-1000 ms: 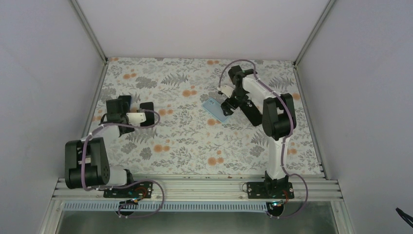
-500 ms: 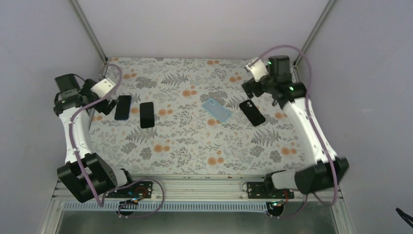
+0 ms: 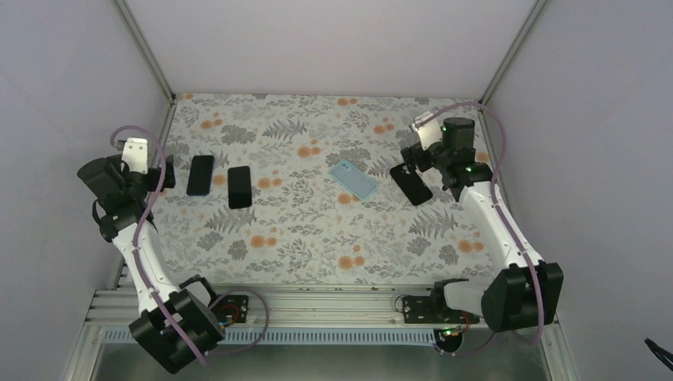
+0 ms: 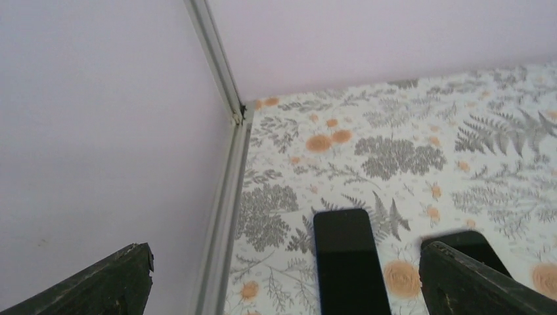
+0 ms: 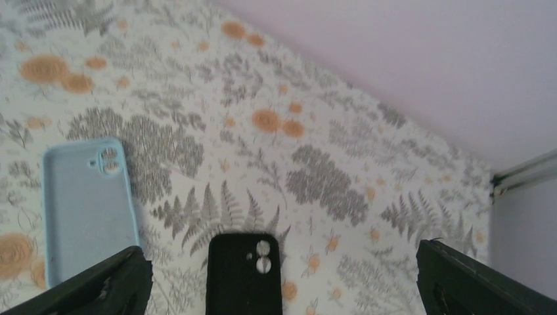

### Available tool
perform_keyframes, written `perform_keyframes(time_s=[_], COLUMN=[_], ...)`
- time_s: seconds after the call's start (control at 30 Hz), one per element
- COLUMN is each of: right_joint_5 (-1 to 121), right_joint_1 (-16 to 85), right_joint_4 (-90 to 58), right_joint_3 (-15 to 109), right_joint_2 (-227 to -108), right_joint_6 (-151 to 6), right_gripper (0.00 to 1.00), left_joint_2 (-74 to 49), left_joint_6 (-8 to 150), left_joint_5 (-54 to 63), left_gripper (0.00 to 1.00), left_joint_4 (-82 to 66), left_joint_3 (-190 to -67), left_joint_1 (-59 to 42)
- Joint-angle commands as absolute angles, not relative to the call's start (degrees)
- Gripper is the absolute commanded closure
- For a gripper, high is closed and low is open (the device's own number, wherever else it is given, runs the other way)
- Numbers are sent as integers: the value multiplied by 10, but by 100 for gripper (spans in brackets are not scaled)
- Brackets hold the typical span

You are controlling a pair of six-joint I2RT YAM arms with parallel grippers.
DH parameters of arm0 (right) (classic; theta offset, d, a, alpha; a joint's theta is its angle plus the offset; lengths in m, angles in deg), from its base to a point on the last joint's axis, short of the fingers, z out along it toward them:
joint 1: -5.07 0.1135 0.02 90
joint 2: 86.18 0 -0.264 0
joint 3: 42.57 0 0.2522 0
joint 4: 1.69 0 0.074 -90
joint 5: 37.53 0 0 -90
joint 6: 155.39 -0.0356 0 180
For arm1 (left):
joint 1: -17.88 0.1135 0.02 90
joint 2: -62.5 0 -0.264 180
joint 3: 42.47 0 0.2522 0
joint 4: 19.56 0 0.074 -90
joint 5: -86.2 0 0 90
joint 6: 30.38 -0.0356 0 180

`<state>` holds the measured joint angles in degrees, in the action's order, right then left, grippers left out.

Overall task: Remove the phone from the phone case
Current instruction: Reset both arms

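Note:
A dark blue phone [image 3: 200, 175] and a black phone [image 3: 239, 186] lie screen up at the left of the flowered table. A light blue case [image 3: 353, 178] lies in the middle. A black case [image 3: 411, 184] with camera holes lies to its right. My left gripper [image 3: 163, 172] is open and empty, raised just left of the dark blue phone [image 4: 348, 262], with the black phone [image 4: 467, 240] behind its right finger. My right gripper [image 3: 410, 159] is open and empty, raised above the black case [image 5: 243, 272], with the light blue case [image 5: 89, 203] to its left.
The enclosure's purple walls and metal corner posts [image 3: 147, 48] stand close to both raised arms. A metal rail [image 4: 226, 197] runs along the table's left edge beside the left gripper. The table's right edge rail [image 3: 500, 175] is near the right arm.
A second ago both grippers were low over the table, the left at the phones and the right at the light blue case. Both have since lifted and pulled back toward the side walls, empty.

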<state>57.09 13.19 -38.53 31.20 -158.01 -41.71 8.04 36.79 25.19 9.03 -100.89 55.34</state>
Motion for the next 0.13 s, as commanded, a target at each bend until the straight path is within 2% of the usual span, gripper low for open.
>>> perform_keyframes(time_s=[0.0, 0.1], right_joint_5=[594, 573], right_joint_1=[127, 127], right_joint_4=[-324, -321], right_joint_3=[294, 291], right_joint_2=[-1537, -1534], right_joint_6=[-419, -408], right_gripper=[0, 0], left_joint_2=[83, 83], left_joint_6=[433, 437], left_joint_5=[251, 265], left_gripper=[0, 0], left_joint_4=[34, 38], left_joint_3=[-1000, -997], left_joint_1=[559, 561])
